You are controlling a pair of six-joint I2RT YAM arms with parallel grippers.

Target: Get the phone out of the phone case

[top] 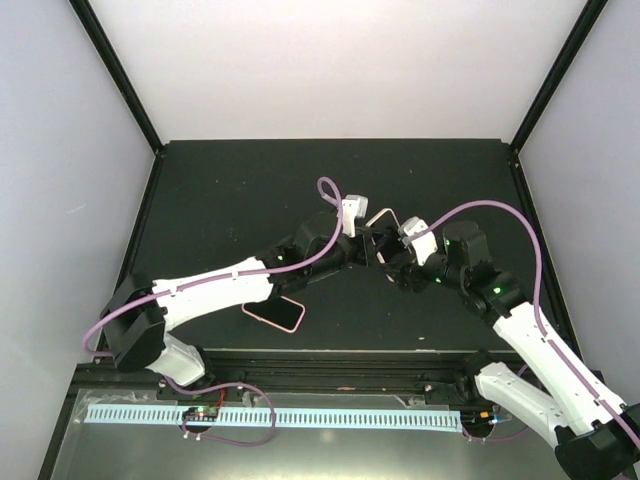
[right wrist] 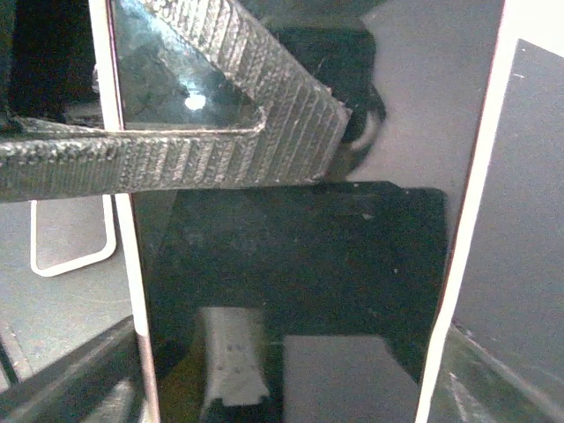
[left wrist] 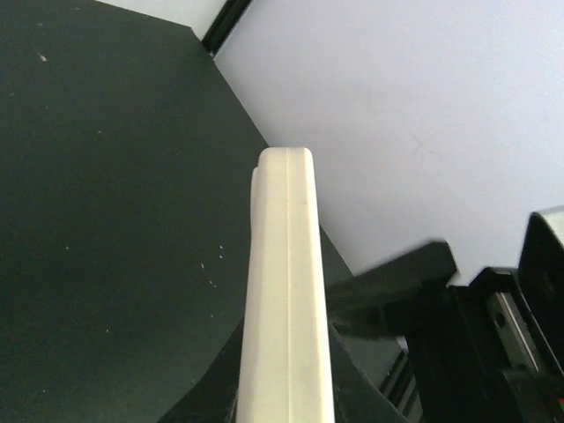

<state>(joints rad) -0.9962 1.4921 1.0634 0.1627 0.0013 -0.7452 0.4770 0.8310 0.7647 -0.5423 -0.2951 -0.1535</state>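
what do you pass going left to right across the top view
left arm's shoulder → pink-edged slab lying flat → left gripper → phone → right gripper → right arm's elbow

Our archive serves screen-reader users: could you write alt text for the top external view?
The left gripper and right gripper meet at a white-edged phone above a black table. A pink, phone-sized slab lies flat, partly under the left arm.

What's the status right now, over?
Left gripper and right gripper both clamped on the phone, held above the table. Case on or off: can't tell. Pink flat thing lies beside the left arm, clear of the work.
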